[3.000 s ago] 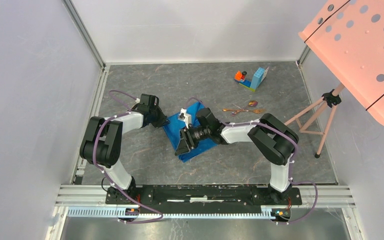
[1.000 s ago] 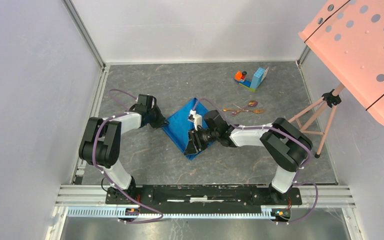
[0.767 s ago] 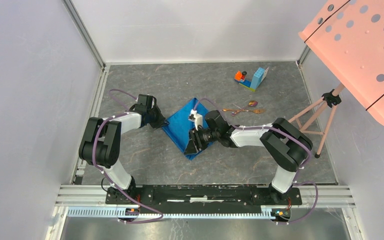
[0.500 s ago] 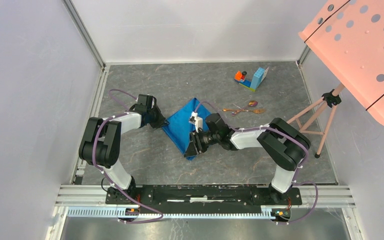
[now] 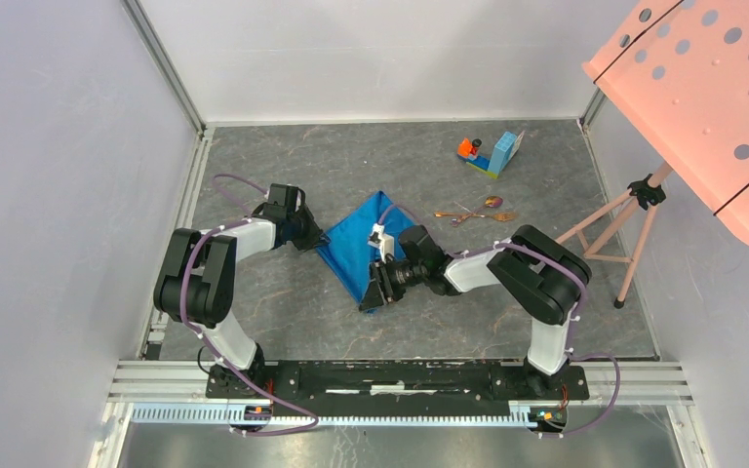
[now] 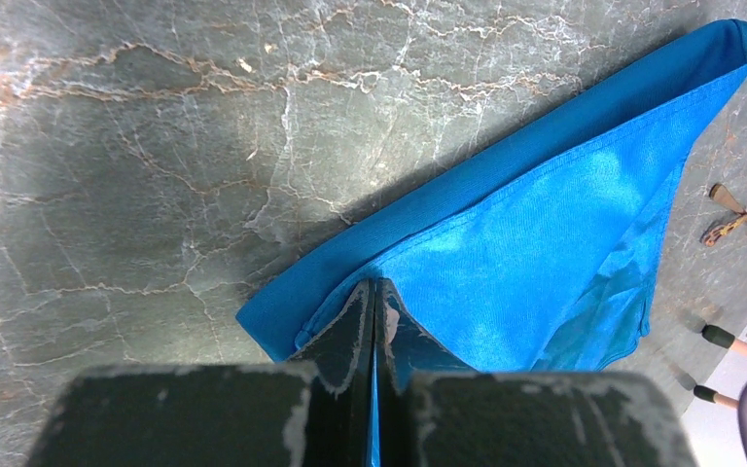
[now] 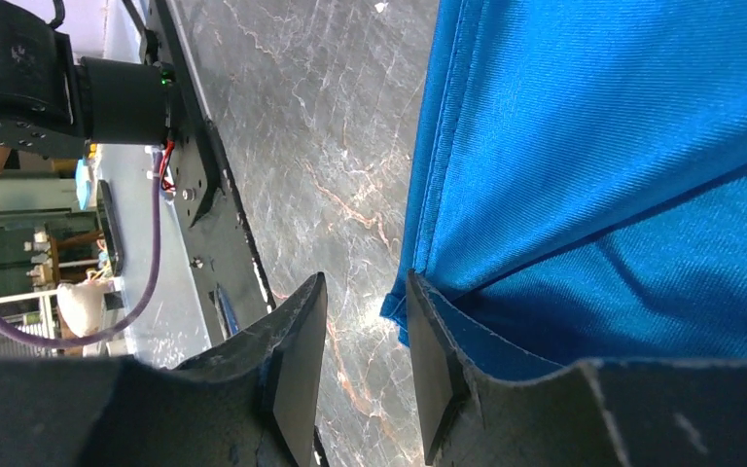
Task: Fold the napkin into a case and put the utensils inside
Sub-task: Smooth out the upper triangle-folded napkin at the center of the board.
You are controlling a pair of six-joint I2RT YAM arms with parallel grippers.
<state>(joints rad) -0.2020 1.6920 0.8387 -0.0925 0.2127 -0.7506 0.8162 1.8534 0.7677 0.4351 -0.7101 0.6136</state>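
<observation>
Pinching napkin (image 6: 545, 224) corner, left tool (image 6: 373, 304) (right tool (image 7: 365, 326) parted)

Bright blue napkin (image 5: 353, 246), bit shiny. Dark grey table (image 5: 293, 166), pale and rusty cracks like marble. Copper-gold utensils (image 5: 476, 214). Orange and light-blue toy blocks (image 5: 492, 154). Pink board (image 5: 712, 78), round holes all over. Black-and-white arms (image 5: 249, 237), purple cables (image 5: 229, 182).

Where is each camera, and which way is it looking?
Top camera: high behind the arms, looking down at the table; both arms show, left gripper and right gripper at the napkin.
Left wrist camera: on the left arm, looking along its shut fingers pinching the napkin.
Right wrist camera: on the right arm, looking past its parted fingers at the napkin's edge.
All three share the napkin; top and left wrist also share the utensils.
</observation>
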